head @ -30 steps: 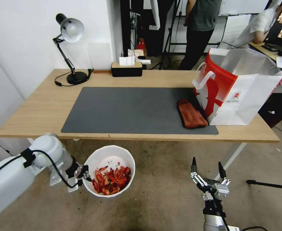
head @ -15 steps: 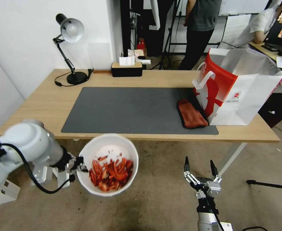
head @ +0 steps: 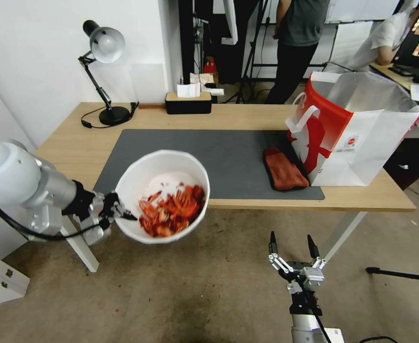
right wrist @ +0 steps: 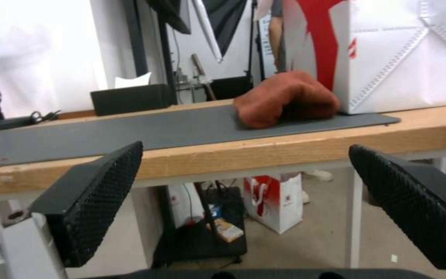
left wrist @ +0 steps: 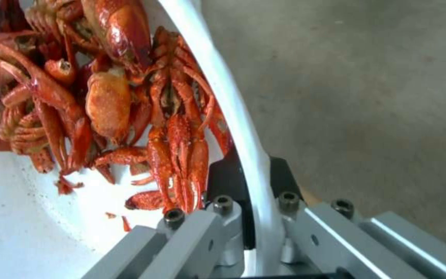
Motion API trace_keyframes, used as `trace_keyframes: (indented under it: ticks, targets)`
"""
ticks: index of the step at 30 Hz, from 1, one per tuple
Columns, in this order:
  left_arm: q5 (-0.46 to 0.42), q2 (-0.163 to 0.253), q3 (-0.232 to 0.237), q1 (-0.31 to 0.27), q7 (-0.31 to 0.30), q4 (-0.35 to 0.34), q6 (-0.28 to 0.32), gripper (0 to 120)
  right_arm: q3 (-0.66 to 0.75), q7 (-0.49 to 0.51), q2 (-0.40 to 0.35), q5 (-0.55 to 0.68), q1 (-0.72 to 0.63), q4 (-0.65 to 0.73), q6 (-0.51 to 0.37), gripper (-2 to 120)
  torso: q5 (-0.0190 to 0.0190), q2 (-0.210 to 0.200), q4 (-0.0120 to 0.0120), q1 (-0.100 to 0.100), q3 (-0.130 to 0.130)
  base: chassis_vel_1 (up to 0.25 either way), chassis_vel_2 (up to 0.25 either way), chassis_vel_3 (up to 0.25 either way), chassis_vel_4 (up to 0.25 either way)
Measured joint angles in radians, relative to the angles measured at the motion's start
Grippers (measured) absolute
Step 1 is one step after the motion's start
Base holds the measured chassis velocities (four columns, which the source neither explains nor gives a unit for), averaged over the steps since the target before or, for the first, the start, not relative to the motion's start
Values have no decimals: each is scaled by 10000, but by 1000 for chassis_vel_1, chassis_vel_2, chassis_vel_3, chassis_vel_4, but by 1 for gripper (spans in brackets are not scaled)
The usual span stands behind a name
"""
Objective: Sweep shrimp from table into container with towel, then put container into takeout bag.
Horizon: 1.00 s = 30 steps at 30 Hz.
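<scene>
My left gripper (head: 119, 213) is shut on the rim of the white container (head: 142, 175), which hangs tilted in the air at the table's front edge. The shrimp (head: 171, 212) lie heaped in its low side. In the left wrist view the fingers (left wrist: 228, 182) pinch the container's rim (left wrist: 233, 112), one on each side of it, next to the shrimp (left wrist: 104, 97). The rust-red towel (head: 284, 170) lies on the dark mat beside the red and white takeout bag (head: 357, 138), which stands open at the table's (head: 71, 157) right end. My right gripper (head: 291, 243) hangs open below the table front, facing the towel (right wrist: 285, 99).
A black desk lamp (head: 105, 71) and a tissue box (head: 188, 101) stand along the table's far edge. The grey mat (head: 219, 152) covers the middle. People stand in the room behind. Bare floor lies in front of the table.
My left arm has lifted the container with the shrimp from a little below the table top to just above it, tilting it. The right gripper has drifted slightly left and stays open.
</scene>
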Motion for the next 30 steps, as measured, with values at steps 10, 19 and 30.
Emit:
trace_keyframes:
  ticks: [10, 19, 30]
  targets:
    - [-290, -893, 1374, -940, -1149, 1337, 233, 0, 124, -41, 243, -154, -276, 13, 99, 100, -4, 0, 0, 0, 0, 0, 0, 0, 0]
    - [-98, -2056, 3757, -3522, -1134, 2544, 6, 0, 192, -45, 408, -268, -266, 25, 85, 100, 0, 0, -2, 0, 1, 0, 0, 0, 0]
    - [47, -4452, 6128, -6357, -999, 4990, -307, 0, 324, -52, 720, -481, -321, 44, 23, 100, 0, 0, -2, 1, 2, 0, 0, 0, 0]
